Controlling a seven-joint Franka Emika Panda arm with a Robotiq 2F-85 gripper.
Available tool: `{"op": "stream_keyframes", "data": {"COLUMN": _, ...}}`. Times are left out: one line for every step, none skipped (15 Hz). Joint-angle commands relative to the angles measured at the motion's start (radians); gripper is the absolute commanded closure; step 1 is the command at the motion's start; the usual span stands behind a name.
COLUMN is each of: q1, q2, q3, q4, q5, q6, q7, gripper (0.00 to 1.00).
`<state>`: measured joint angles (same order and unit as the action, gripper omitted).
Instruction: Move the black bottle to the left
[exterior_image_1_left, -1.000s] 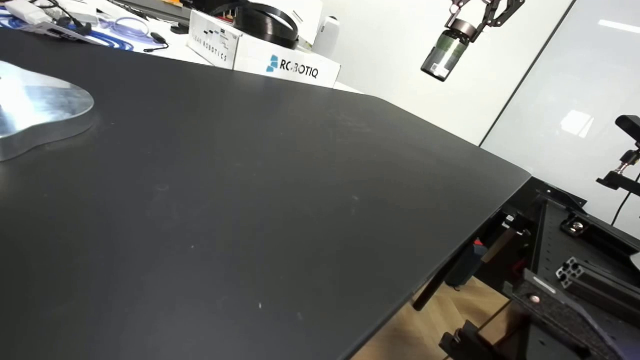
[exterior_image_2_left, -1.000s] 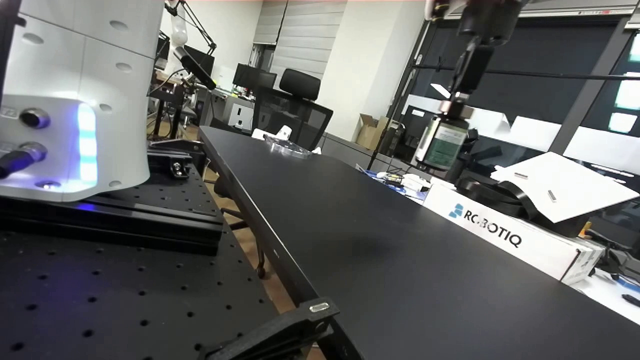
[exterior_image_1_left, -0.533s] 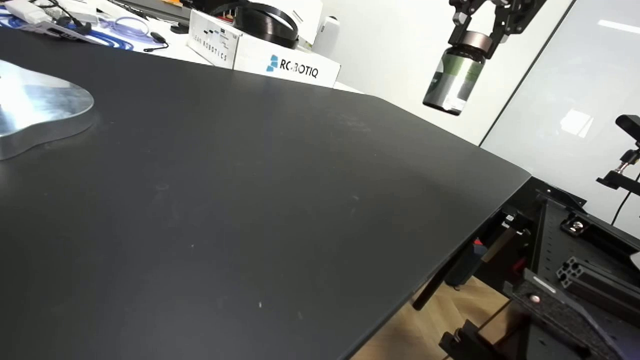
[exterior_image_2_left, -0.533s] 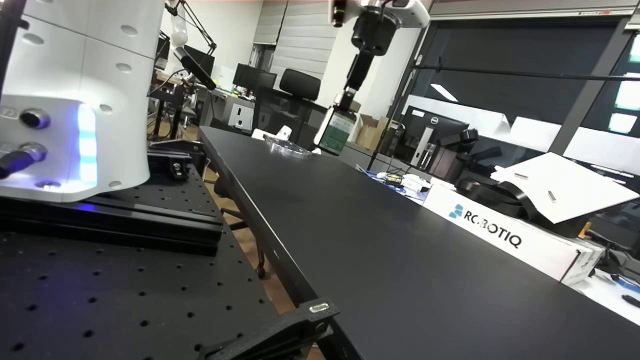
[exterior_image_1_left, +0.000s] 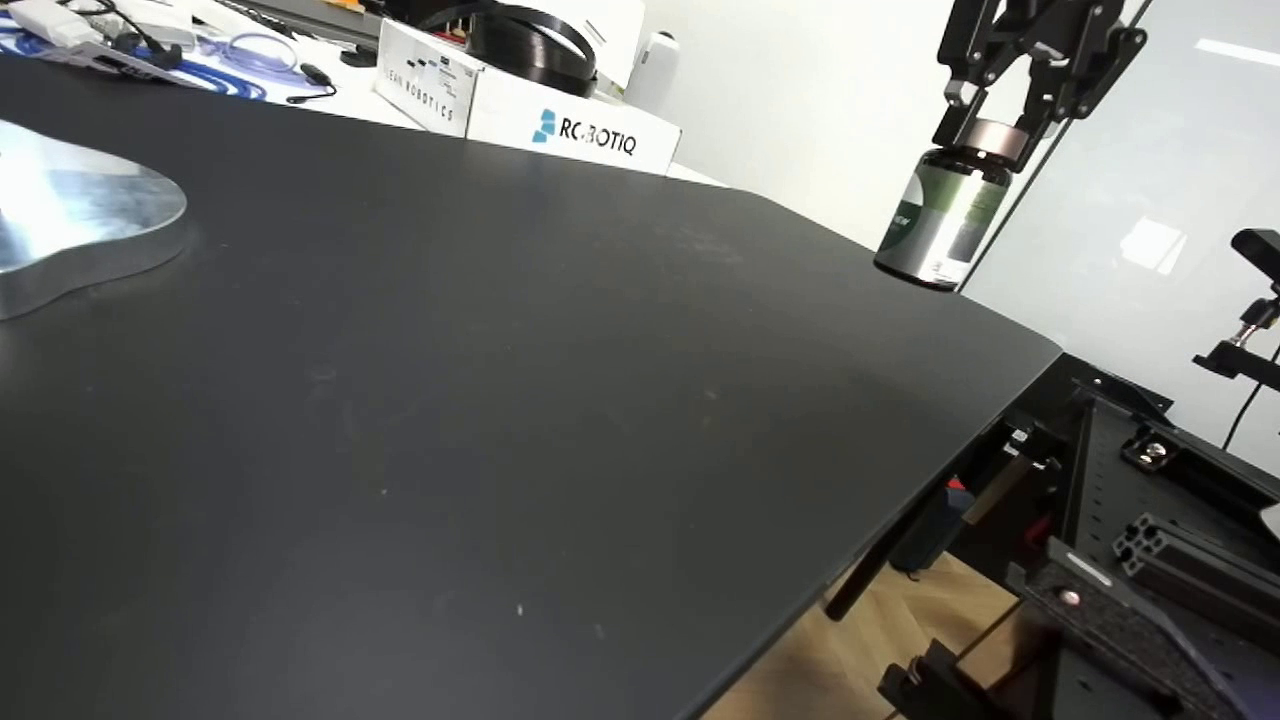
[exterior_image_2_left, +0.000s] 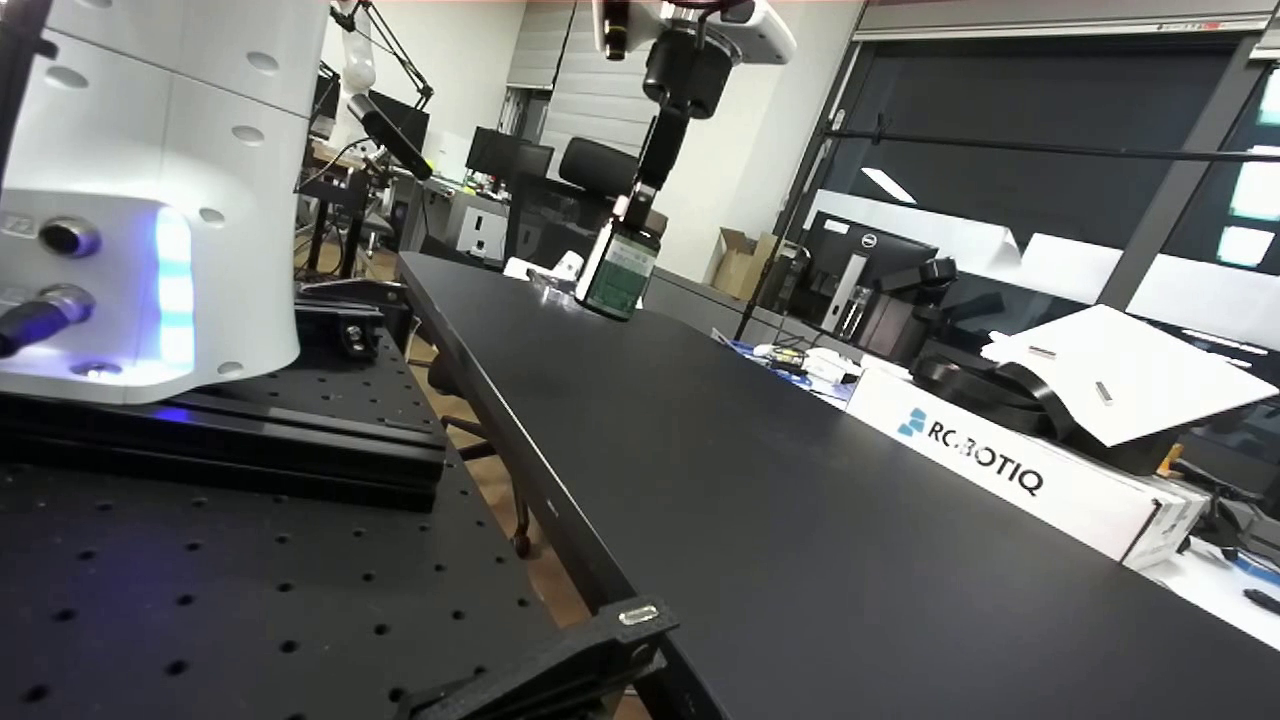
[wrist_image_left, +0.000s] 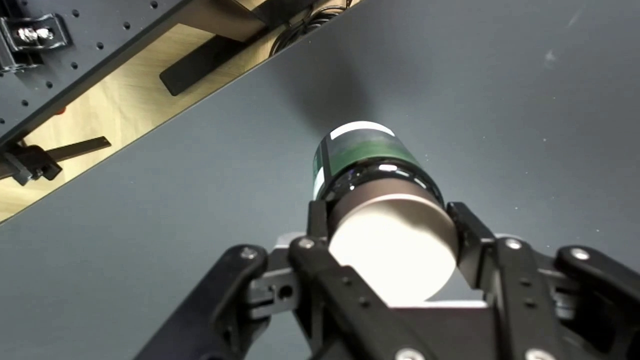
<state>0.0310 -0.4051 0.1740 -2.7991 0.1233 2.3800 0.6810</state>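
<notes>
1. Gripper (wrist_image_left: 391, 220), one; black fingers (wrist_image_left: 317, 220), two, spread to the width of a bottle's cap (wrist_image_left: 395, 255) and bearing on it from opposite sides
2. Black bottle (exterior_image_1_left: 945, 220), one, dark, label silver-grey with green band; gripped by its brownish metallic cap between the fingers, body hanging below them, base above the tabletop and apart from it
3. Table (exterior_image_1_left: 450, 350), one, matt black, pale specks on the surface; lies under the fingers, with a soft shadow (wrist_image_left: 337, 95) just past the bottle's base in the wrist view
4. Perforated plate (wrist_image_left: 107, 17), one, black, past a table edge from the fingers; wooden floor (wrist_image_left: 125, 95) in the gap
5. Shiny slab (exterior_image_1_left: 90, 200), one, curved outline, on the table, well apart from the fingers
6. White box (exterior_image_2_left: 1000, 470), one, lettered ROBOTIQ, beyond the table from the fingers, in both exterior views
7. Mesh chair (exterior_image_2_left: 550, 215), one, black, behind the fingers in an exterior view; dark window (exterior_image_2_left: 1030, 95) panes further off
</notes>
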Motion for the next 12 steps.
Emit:
{"op": "stream_keyframes", "data": {"q1": -0.003, "q2": 0.05, "q3": 0.012, "q4": 0.001, "q5": 0.008, "q6": 0.04, "q7": 0.02, "gripper": 0.64}}
{"op": "stream_keyframes", "data": {"q1": -0.001, "q2": 0.065, "q3": 0.009, "q4": 0.001, "q5": 0.009, "q6": 0.029, "q7": 0.014, "gripper": 0.64}}
{"op": "stream_keyframes", "data": {"q1": 0.008, "q2": 0.075, "q3": -0.005, "q4": 0.002, "q5": 0.03, "q6": -0.022, "q7": -0.003, "gripper": 0.64}}
{"op": "stream_keyframes", "data": {"q1": 0.001, "q2": 0.052, "q3": 0.002, "q4": 0.002, "q5": 0.006, "q6": 0.007, "q7": -0.001, "gripper": 0.39}}
{"op": "stream_keyframes", "data": {"q1": 0.002, "q2": 0.068, "q3": 0.0, "q4": 0.002, "q5": 0.013, "q6": -0.006, "q7": -0.003, "gripper": 0.39}}
{"op": "stream_keyframes", "data": {"q1": 0.002, "q2": 0.079, "q3": -0.001, "q4": 0.002, "q5": 0.014, "q6": -0.008, "q7": -0.003, "gripper": 0.39}}
{"op": "stream_keyframes", "data": {"q1": 0.003, "q2": 0.086, "q3": -0.002, "q4": 0.002, "q5": 0.014, "q6": -0.008, "q7": -0.003, "gripper": 0.39}}
{"op": "stream_keyframes", "data": {"q1": 0.003, "q2": 0.087, "q3": -0.002, "q4": 0.002, "q5": 0.014, "q6": -0.009, "q7": -0.003, "gripper": 0.39}}
{"op": "stream_keyframes", "data": {"q1": 0.003, "q2": 0.087, "q3": -0.002, "q4": 0.003, "q5": 0.014, "q6": -0.009, "q7": -0.003, "gripper": 0.39}}
{"op": "stream_keyframes", "data": {"q1": 0.003, "q2": 0.087, "q3": -0.002, "q4": 0.003, "q5": 0.014, "q6": -0.009, "q7": -0.003, "gripper": 0.39}}
{"op": "stream_keyframes", "data": {"q1": 0.003, "q2": 0.087, "q3": -0.002, "q4": 0.003, "q5": 0.014, "q6": -0.009, "q7": -0.003, "gripper": 0.39}}
{"op": "stream_keyframes", "data": {"q1": 0.003, "q2": 0.087, "q3": -0.002, "q4": 0.003, "q5": 0.014, "q6": -0.009, "q7": -0.003, "gripper": 0.39}}
